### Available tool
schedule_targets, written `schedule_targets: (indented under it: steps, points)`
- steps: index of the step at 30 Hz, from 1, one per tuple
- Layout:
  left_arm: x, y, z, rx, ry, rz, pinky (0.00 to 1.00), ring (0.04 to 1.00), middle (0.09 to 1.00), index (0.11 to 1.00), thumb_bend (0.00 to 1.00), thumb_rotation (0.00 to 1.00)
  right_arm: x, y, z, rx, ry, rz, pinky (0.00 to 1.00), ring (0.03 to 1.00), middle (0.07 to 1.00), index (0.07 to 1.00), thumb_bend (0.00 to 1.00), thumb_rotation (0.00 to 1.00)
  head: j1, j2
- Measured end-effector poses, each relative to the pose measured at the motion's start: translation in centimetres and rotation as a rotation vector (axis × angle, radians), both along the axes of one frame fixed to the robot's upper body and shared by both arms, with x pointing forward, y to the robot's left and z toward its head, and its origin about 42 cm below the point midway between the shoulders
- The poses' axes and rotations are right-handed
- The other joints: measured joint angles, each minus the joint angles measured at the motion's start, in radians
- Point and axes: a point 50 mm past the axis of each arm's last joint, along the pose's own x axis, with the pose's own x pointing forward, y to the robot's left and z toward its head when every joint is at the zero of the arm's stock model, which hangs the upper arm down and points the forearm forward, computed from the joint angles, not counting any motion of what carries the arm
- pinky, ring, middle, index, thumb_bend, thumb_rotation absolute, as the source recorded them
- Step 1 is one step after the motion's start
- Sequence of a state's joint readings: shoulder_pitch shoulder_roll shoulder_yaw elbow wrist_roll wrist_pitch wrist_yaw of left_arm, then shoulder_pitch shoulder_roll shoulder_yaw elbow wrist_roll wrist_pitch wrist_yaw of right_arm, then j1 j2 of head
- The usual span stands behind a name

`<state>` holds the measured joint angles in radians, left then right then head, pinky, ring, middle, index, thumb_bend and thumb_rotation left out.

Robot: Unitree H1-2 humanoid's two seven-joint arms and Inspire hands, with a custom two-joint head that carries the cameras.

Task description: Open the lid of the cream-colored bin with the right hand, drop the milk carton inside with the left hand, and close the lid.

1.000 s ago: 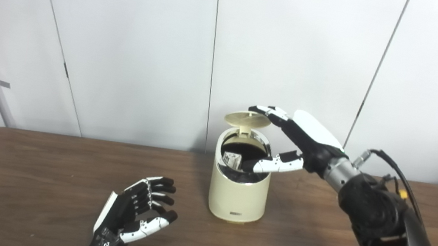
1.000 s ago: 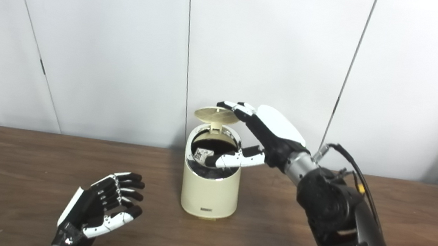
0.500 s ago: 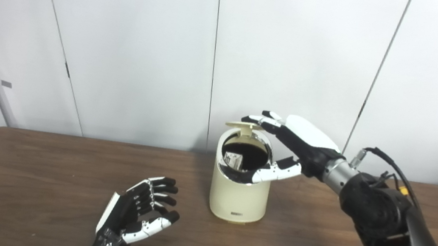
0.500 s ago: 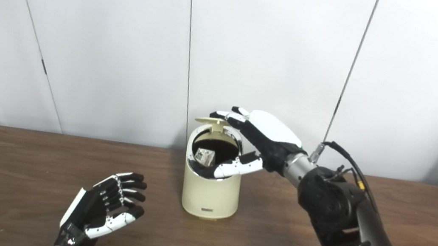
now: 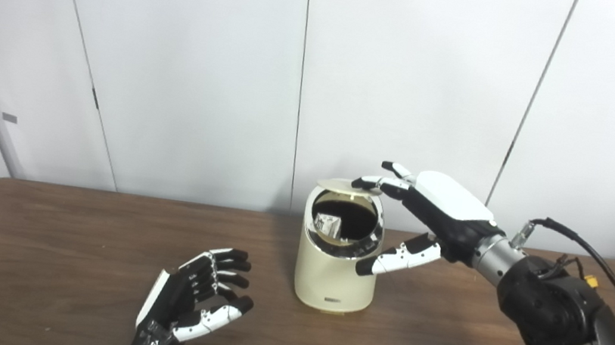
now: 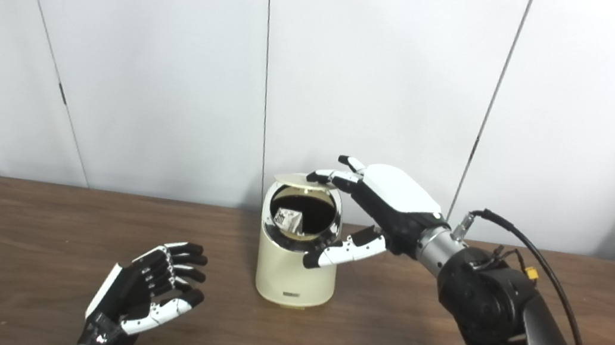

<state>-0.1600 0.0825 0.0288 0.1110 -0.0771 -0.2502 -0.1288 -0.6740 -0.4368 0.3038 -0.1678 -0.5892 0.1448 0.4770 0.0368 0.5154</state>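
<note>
the milk carton (image 5: 328,225) lies inside the cream-colored bin (image 5: 334,278) on the table (image 5: 31,254). the lid (image 5: 344,187) is nearly level but unshut, right hand (image 5: 428,213) fingers spread on it, gripping nothing. left hand (image 5: 193,301) rests open, empty. only closing seems left.

Robot body: two black-and-white hands, dark arm housings.
Right hand (image 5: 439,210): glossy white back plate, black palm, fingers (image 5: 399,257) white with black tips; silver wrist collar behind it, then bulky black forearm shell with a black cable looping above and a small yellow connector. Left hand (image 5: 193,301): black fingers, white thumb segments, white edge panel.
</note>
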Motion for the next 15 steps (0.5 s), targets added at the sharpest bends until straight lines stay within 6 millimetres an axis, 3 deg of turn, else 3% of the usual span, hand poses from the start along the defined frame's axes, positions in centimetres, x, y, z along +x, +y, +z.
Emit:
schedule_targets:
  steps: [8,15]
  points:
    - [0.01,-0.06,-0.06,0.005,0.002,-0.001,0.49,0.616,0.696,0.723,0.72,0.18,-0.09,0.08,-0.40,-0.019,0.009,0.007,0.92,1.000,0.856,0.860,0.76,0.56,0.002,-0.003]
    - [0.02,-0.09,-0.06,0.006,0.002,0.000,0.48,0.610,0.696,0.722,0.73,0.18,-0.10,0.54,-0.72,-0.050,-0.009,0.026,0.99,1.000,0.868,0.865,0.75,0.60,0.008,-0.003]
